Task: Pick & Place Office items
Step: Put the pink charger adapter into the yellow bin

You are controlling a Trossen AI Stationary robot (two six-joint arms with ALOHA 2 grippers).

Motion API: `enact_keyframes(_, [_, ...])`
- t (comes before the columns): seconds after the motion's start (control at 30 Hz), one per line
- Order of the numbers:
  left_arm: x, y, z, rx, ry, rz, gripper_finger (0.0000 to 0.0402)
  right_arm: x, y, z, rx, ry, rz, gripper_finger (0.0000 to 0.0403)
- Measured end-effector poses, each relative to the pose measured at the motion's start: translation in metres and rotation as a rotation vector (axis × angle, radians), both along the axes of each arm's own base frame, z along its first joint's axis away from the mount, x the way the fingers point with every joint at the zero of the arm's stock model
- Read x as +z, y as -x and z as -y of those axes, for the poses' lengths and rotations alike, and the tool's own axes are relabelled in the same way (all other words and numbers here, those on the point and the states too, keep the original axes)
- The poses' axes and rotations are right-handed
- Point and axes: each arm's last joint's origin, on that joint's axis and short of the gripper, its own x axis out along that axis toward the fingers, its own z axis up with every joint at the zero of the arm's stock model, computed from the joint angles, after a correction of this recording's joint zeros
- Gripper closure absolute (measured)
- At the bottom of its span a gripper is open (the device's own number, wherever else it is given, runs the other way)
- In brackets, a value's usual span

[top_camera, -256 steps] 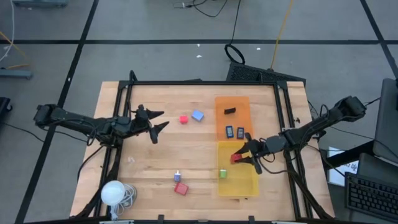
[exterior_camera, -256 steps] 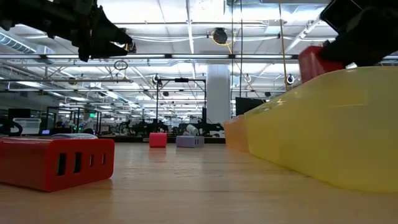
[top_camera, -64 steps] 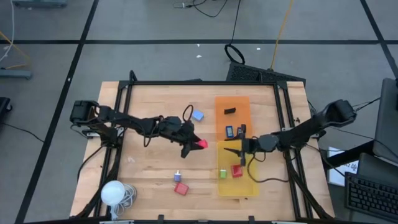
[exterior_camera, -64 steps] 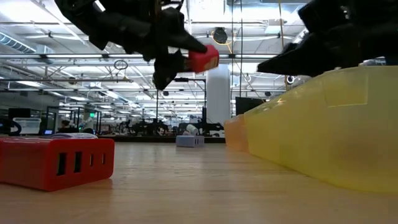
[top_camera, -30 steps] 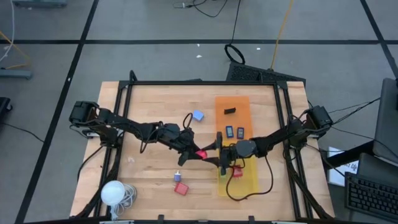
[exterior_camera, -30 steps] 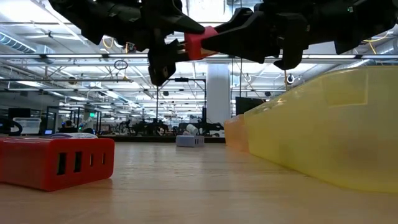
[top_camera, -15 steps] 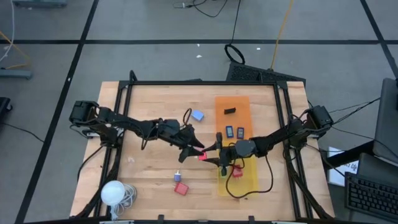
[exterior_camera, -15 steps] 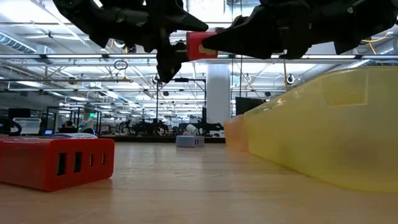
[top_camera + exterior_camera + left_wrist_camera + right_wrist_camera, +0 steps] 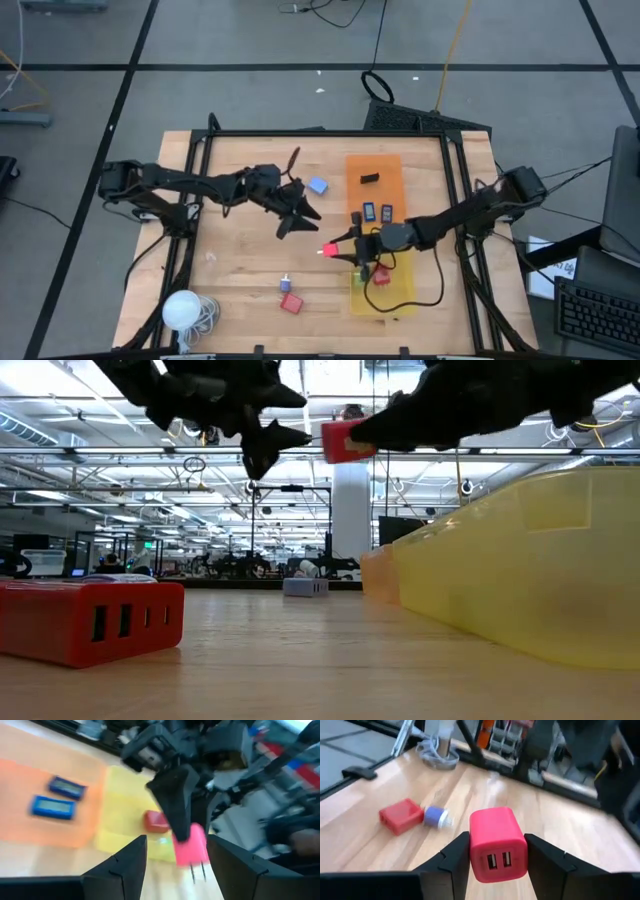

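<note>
red plug block [image 9: 497,843] between dark right gripper [image 9: 342,248] fingers | orange tray [image 9: 373,172] past it, 2 blue pieces [image 9: 377,212], 1 black piece [image 9: 370,179] | yellow tray [image 9: 390,292] under the right gripper, red [image 9: 381,275] and green [image 9: 358,279] bits | light-blue block [image 9: 318,186] near black left gripper [image 9: 297,210] | red box [image 9: 90,619] | white ball [image 9: 181,310] | tan wood table [image 9: 240,270]

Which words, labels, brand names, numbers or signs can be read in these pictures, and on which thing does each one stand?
None can be read.
Red charger in the right gripper: two USB ports, no print visible.
Two small blue items on the orange tray: pale faces, too blurred to read.
Red block on the table: slots only, no lettering.
Room behind: signs too small to read.
</note>
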Motion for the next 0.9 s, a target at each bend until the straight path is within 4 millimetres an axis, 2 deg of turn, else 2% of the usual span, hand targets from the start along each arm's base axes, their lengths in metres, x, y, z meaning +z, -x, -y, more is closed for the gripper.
enact_keyframes(0.27, [-0.004,0.028,0.002,0.221,-0.217,-0.254,0.0192,0.034,0.031,0.009,-0.033,-0.09,-0.073,0.0249])
enact_keyframes(0.43, [-0.016,0.041,-0.001,0.386,-0.268,-0.467,0.0192,0.03,0.056,0.017,-0.06,-0.18,-0.069,0.0253])
enact_keyframes(0.7, [-0.009,0.041,0.014,0.482,-0.478,-0.396,0.0192,0.006,0.099,0.027,-0.072,-0.421,0.054,0.0253])
enact_keyframes(0.8, [0.003,0.054,0.017,0.518,-0.499,-0.332,0.0192,0.002,0.116,0.028,-0.032,-0.475,0.139,0.0253])
enact_keyframes(0.9, [0.001,0.074,0.017,0.539,-0.512,-0.292,0.0192,0.001,0.13,0.03,0.003,-0.499,0.228,0.0253])
